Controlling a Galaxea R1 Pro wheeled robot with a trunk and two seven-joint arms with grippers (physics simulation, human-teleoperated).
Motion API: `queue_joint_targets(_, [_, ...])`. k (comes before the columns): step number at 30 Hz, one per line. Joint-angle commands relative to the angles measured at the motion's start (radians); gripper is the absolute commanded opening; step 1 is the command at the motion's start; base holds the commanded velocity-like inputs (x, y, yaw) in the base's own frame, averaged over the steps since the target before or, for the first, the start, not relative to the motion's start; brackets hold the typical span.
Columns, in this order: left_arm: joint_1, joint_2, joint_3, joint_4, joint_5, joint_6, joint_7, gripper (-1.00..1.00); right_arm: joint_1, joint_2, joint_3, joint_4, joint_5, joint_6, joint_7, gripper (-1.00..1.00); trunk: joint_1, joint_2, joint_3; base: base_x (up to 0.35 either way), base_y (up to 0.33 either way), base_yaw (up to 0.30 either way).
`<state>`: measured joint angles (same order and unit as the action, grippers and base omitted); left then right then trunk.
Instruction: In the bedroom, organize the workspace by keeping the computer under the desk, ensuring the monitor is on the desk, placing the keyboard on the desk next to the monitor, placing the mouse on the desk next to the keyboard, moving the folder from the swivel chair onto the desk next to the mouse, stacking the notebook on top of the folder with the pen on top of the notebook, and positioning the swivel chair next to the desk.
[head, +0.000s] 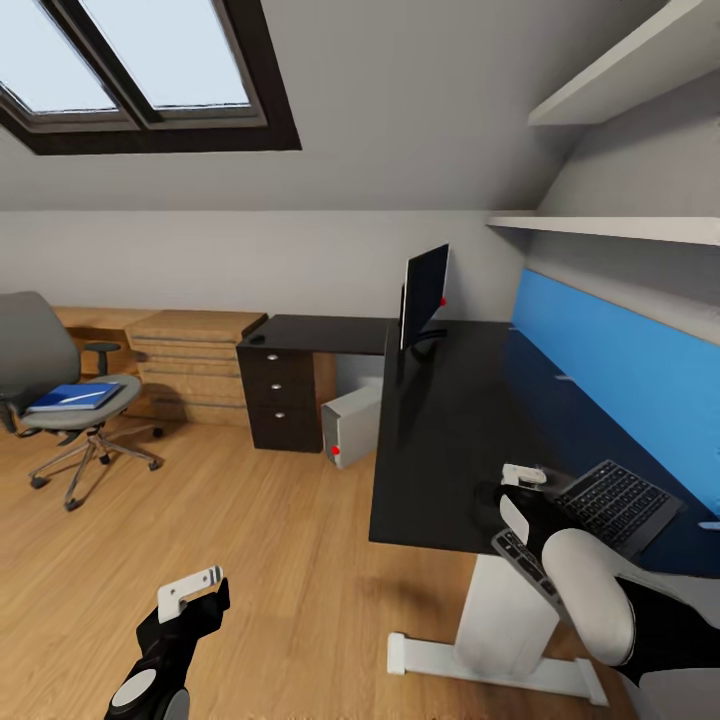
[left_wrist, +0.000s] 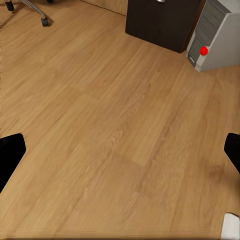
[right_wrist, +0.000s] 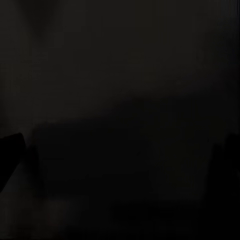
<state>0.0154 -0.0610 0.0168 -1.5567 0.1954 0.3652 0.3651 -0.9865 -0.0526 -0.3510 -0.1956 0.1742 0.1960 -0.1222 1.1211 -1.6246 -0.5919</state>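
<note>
The right gripper (head: 520, 490) holds the keyboard (head: 610, 505) at the desk's (head: 450, 420) near end; its grip looks closed. Slide it toward twelve o'clock, beside the monitor (head: 424, 295). The left gripper (head: 192, 597) hangs open, empty.

No readable text, label, brand, number or sign appears anywhere in these views. The keyboard (head: 612, 505), at lower right of the head view, shows dark keys whose legends are too small to make out. The computer (head: 352, 424), near the centre of that frame, carries only a plain red dot on its front, with no lettering. The blue folder (head: 72, 397), at left, has a bare cover.
</note>
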Motion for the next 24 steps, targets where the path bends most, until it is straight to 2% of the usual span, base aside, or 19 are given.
queue_joint_targets(1, [0.000, 0.000, 0.001, -0.002, 0.010, 0.003, 0.005, 1.00, 0.000, 0.000, -0.006, 0.036, 0.014, 0.011, -0.001, 1.00, 0.000, 0.000, -0.001, -0.168, 0.000, 0.000])
queue_joint_targets(10, [0.000, 0.000, 0.000, -0.002, 0.010, 0.003, 0.005, 1.00, 0.000, 0.001, -0.005, 0.036, 0.014, 0.011, -0.001, 1.00, 0.000, 0.000, -0.001, -0.037, 0.000, 0.000])
queue_joint_targets(15, [0.000, 0.000, 0.000, -0.002, 0.010, 0.003, 0.005, 1.00, 0.000, 0.001, -0.005, 0.036, 0.014, 0.011, -0.001, 1.00, 0.000, 0.000, -0.001, -0.199, 0.000, 0.000])
queue_joint_targets(24, [0.000, 0.001, 0.000, -0.002, 0.010, 0.003, 0.005, 1.00, 0.000, 0.002, -0.005, 0.036, 0.014, 0.011, -0.001, 1.00, 0.000, 0.000, -0.001, -0.023, 0.000, 0.000])
